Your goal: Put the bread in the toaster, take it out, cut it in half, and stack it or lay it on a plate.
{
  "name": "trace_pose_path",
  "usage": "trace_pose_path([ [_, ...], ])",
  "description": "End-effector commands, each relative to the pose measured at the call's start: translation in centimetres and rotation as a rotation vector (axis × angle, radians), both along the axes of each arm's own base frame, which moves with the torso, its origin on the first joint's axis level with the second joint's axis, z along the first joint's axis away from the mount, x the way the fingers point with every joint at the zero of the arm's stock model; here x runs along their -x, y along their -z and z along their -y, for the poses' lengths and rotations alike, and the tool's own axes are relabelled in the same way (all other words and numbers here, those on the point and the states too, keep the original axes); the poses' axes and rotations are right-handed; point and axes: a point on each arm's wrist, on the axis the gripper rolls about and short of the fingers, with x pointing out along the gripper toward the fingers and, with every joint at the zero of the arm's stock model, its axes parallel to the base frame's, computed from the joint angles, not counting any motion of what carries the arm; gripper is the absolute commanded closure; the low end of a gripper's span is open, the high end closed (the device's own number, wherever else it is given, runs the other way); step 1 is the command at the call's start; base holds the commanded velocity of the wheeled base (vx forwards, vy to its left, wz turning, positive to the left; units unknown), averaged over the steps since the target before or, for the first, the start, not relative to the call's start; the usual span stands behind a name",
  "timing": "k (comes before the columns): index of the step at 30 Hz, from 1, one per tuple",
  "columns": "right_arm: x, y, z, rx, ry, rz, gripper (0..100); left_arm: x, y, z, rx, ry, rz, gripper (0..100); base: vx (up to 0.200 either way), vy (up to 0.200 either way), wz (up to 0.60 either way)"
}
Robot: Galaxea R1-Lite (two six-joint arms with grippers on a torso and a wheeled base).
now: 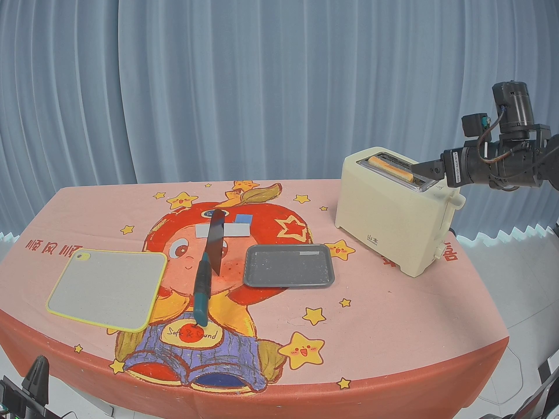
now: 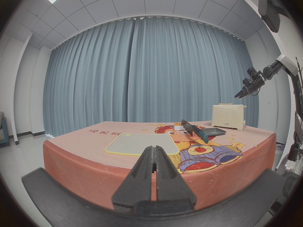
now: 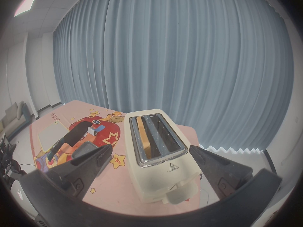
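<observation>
My right tool [image 1: 421, 170] hangs released just above the toaster [image 1: 396, 216], spread to straddle its bread [image 1: 390, 167]; left tool [image 2: 154, 149] clenched, well away.

Pink cartoon tablecloth [image 1: 378, 321]; blue-grey curtain [image 1: 262, 77] behind; small grey-and-blue block [image 1: 236, 230] mid-cloth.

Your count: seven single items, plus two grippers.

You have one table [image 1: 384, 327] and, on it, one toaster [image 1: 396, 216] with two slots [image 3: 164, 132]. You have one slice of bread [image 1: 391, 167], one knife [image 1: 208, 263], and one small white-and-blue knife rest [image 1: 236, 230]. You also have one cutting board [image 1: 108, 289] and one grey plate [image 1: 289, 266]. The arms give you two grippers, one each: the left gripper [image 2: 154, 161] and the right gripper [image 1: 419, 170].
</observation>
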Motion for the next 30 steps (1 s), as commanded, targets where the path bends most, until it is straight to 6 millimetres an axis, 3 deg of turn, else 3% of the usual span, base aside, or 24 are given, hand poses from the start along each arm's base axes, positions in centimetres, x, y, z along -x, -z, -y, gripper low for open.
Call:
trace_pose_path([
  [1,-1.5,0.7,-0.3,0.032,0.004,-0.009,0,-0.1,0.5,0.0,0.0,0.0,-0.014,100,0.0,0.0,0.0],
  [12,-3.0,2.6,-1.8,0.077,-0.023,-0.041,0,-0.1,0.5,0.0,0.0,0.0,-0.014,100,0.0,0.0,0.0],
  [20,-4.8,2.3,-2.4,0.072,-0.024,-0.019,0,-0.1,0.5,0.0,0.0,0.0,-0.014,100,0.0,0.0,0.0],
  [30,-6.2,3.7,-3.2,0.081,-0.036,-0.037,0,-0.1,0.5,0.0,0.0,0.0,-0.012,100,0.0,0.0,0.0],
])
